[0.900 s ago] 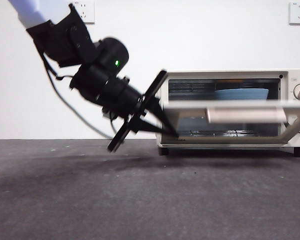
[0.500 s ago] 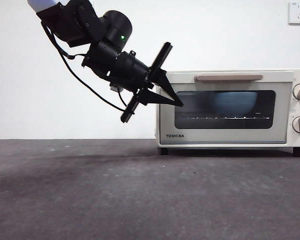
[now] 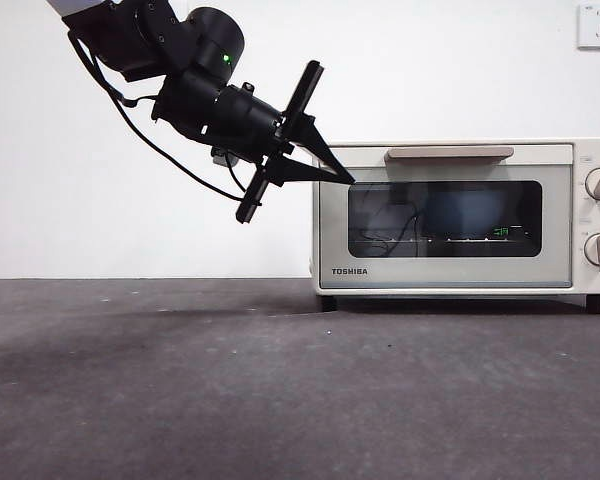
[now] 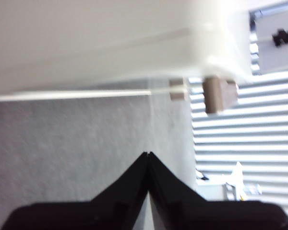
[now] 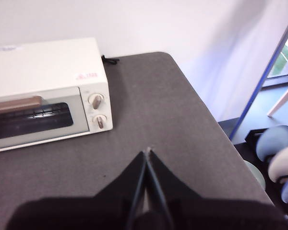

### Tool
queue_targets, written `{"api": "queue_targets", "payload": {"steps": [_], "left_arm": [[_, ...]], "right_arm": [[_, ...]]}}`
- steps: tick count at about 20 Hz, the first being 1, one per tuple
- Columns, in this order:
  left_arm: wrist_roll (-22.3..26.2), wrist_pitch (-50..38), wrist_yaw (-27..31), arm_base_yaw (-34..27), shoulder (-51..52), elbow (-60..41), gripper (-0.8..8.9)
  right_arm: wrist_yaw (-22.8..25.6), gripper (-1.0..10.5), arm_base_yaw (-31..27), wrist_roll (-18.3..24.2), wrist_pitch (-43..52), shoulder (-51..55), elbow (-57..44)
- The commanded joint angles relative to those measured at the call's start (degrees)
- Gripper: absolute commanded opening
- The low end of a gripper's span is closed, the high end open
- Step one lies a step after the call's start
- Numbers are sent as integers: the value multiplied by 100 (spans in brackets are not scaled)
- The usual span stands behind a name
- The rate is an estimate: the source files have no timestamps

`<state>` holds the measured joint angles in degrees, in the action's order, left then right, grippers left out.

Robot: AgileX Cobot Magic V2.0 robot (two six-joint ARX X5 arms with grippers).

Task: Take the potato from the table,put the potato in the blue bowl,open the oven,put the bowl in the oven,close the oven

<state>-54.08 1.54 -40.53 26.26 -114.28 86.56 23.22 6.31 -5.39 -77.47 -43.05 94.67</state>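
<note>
You are at the last step: the oven (image 3: pixel 450 215) door is shut with the blue bowl (image 3: pixel 467 212) inside, so lift the left gripper (image 3: pixel 348 181), jaws clenched empty, from upper left.

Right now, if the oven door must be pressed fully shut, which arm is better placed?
Left. The left gripper is at the oven door's upper corner; the right gripper hangs over the table, apart.

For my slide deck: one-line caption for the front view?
Left gripper, shut, at the closed cream-white toaster oven, round blue bowl behind its dark glass.
</note>
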Motion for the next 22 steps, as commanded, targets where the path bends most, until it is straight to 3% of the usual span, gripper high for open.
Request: {"api": "queue_targets", "payload": {"steps": [1, 6, 11, 13, 16, 22], "left_arm": [[273, -48, -417, -15, 114, -11, -6], [1005, 214, -640, 55, 573, -11, -6], [2409, 1268, -535, 184, 1486, -11, -5], [3206, 2031, -223, 267, 2004, -11, -5], [3989, 3016, 649, 393, 2778, -11, -5], [3971, 4166, 2243, 468, 4225, -11, -4]], "right_arm": [[142, -12, 0, -46, -96, -15, -151], [188, -11, 0, -50, -107, -52, -391], [188, 1, 0, -37, -129, -146, -424], [188, 1, 0, 2, -129, -146, -424], [190, 1, 0, 0, -129, -142, -422], [188, 1, 11, -50, -127, -142, -420]]}}
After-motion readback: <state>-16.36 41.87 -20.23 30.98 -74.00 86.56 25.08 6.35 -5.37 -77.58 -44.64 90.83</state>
